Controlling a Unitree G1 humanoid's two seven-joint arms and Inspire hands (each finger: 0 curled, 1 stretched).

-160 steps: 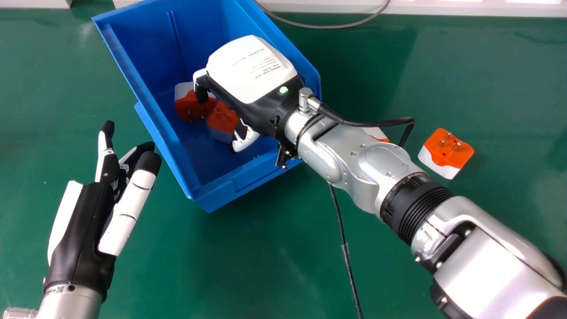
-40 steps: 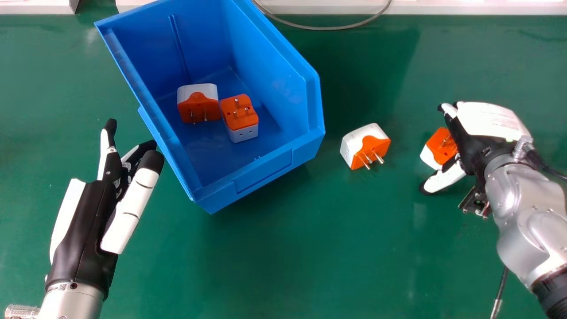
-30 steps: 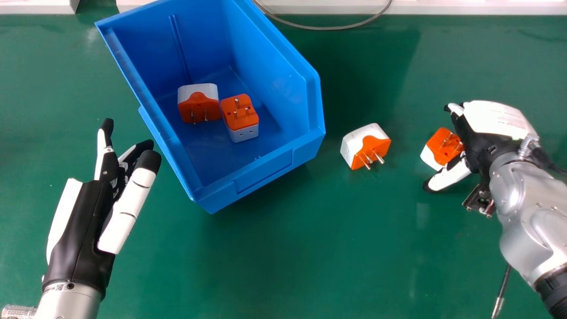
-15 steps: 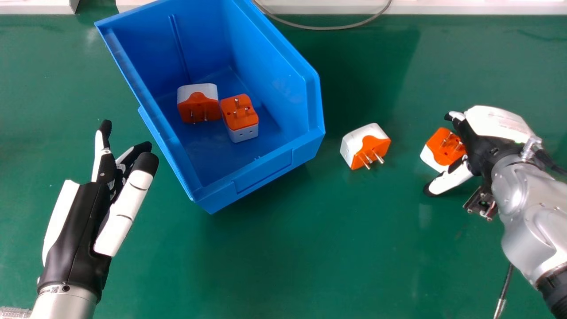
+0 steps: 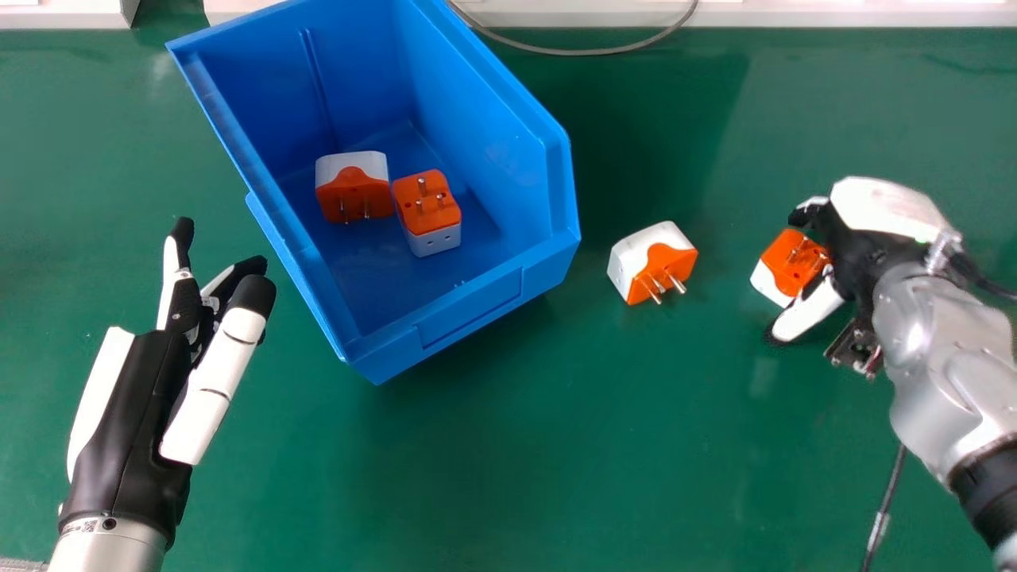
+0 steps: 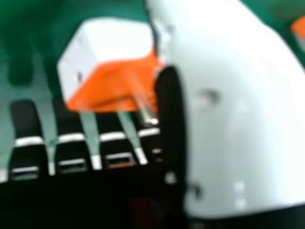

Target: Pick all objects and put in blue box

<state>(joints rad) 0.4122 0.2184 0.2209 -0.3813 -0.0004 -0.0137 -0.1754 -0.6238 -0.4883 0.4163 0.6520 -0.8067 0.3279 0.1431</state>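
In the head view my right hand (image 5: 862, 242) is beside the rightmost orange and white plug adapter (image 5: 797, 266), its thumb at the adapter's near side. The hand is open, and whether it touches the adapter I cannot tell. In the right hand view, the adapter (image 6: 107, 40) sits between the thumb and my right hand's fingertips (image 6: 69, 117). Another adapter (image 5: 651, 262) lies on the table between that hand and the blue box (image 5: 469, 314). Inside the box rest two more, one (image 5: 353, 195) next to the other (image 5: 429, 210). My left hand (image 5: 135, 413) is open, left of the box.
The green table (image 5: 508, 477) extends around the box. A grey cable (image 5: 588, 52) curves along the far edge, by a white ledge (image 5: 794, 14). A dark cable (image 5: 886, 500) hangs below the right forearm.
My right hand has gone from over the box to the rightmost adapter, leaving an adapter in the box. Lately its position there shifted only slightly. My left hand has drifted slightly left.
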